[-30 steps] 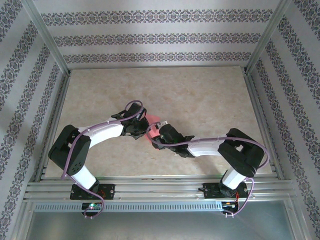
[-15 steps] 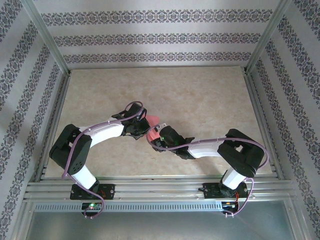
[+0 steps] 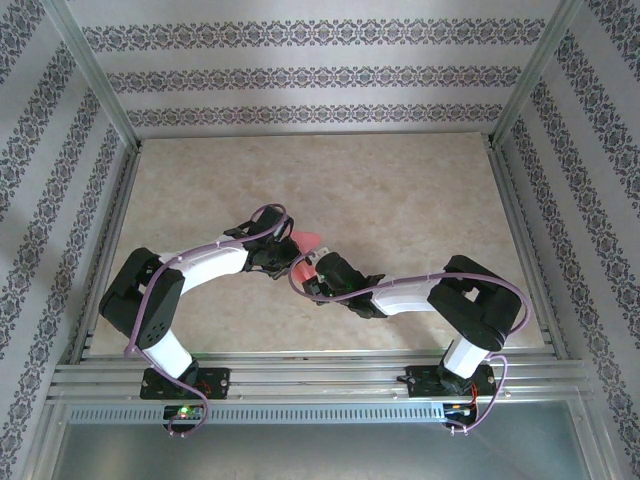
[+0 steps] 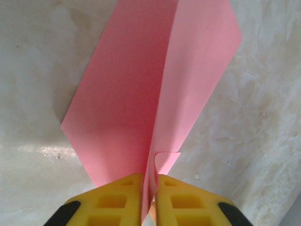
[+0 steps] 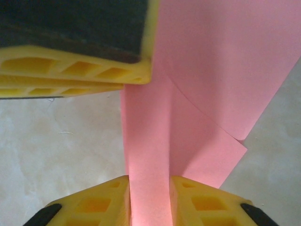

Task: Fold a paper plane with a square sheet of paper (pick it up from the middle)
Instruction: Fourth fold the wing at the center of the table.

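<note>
Square sheet of paper (image 4: 141,94) nipped along its centre crease by near-closed left pincer (image 4: 149,188), wings spreading away above tabletop (image 4: 263,141). Right pincer (image 5: 149,188) narrow astride a strip; clamped or not, cannot tell. Thin, limp, easily creased: best held at the fold. Wrist views: layers, crease; top view: pink tip between pincers.

A pale, marbled beige counter (image 3: 400,190) under soft, even light. Behind it and to both its sides rise walls (image 3: 310,75) papered in grey-and-white floral stripes. Silver metal posts (image 3: 98,85) stand at its far corners; metal rails (image 3: 320,378) run along its near edge.
</note>
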Controlling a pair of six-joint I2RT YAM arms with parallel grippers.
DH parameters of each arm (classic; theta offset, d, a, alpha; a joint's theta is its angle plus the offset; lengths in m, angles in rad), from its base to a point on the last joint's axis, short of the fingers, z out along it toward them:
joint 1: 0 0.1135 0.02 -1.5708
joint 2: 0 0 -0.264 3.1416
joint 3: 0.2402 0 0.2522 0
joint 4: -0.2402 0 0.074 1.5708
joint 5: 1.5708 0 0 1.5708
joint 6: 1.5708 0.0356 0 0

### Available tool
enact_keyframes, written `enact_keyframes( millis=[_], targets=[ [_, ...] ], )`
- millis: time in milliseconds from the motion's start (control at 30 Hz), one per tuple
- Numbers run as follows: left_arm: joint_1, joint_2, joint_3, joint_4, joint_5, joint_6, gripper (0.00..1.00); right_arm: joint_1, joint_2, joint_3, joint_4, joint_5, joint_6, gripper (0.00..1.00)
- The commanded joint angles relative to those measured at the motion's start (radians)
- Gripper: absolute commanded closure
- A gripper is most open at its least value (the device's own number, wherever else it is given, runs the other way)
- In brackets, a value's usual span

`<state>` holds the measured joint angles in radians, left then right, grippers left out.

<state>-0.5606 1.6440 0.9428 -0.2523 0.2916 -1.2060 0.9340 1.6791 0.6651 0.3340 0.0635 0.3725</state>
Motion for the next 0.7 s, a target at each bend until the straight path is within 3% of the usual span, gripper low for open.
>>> enact_keyframes(
  millis=[0,333,667],
  targets=[
    [0.017,0.013,-0.014,0.017,0.018,-0.030,0.82,0.008,0.000,-0.007,0.011,0.006,-0.029,0.75],
    [0.037,0.039,0.001,0.002,0.031,0.016,0.77,0.006,-0.037,-0.049,0.031,-0.029,-0.050,0.87],
    [0.037,0.063,0.023,-0.002,0.075,0.051,0.62,-0.001,-0.064,-0.082,0.061,-0.043,-0.069,0.88]
  ],
)
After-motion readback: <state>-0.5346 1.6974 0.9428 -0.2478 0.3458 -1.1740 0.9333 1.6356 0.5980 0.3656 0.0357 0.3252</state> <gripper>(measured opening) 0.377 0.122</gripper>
